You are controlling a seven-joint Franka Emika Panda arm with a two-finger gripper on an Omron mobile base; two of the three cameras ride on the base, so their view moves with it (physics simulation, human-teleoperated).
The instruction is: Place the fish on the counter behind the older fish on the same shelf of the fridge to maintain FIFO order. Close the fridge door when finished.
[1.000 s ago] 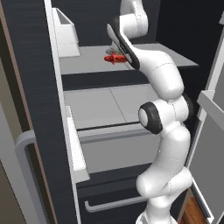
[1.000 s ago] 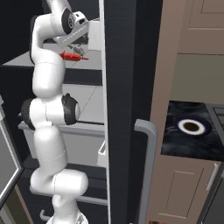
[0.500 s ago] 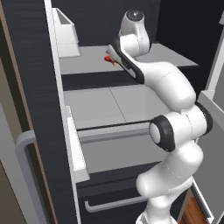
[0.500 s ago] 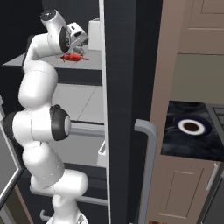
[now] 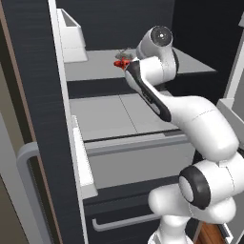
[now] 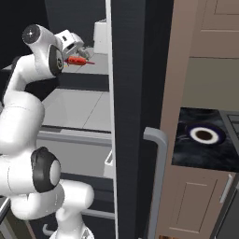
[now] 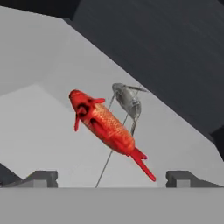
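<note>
Hovering with its jaws spread and empty, the gripper faces the older fish on the fridge's shelf. Just behind the red one lies the fish, silver-grey, near the dark back wall.

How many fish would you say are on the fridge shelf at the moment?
2. The red fish lies on the light-grey shelf nearer the gripper; the silver-grey fish lies just behind it. The arm may hide others.
</note>
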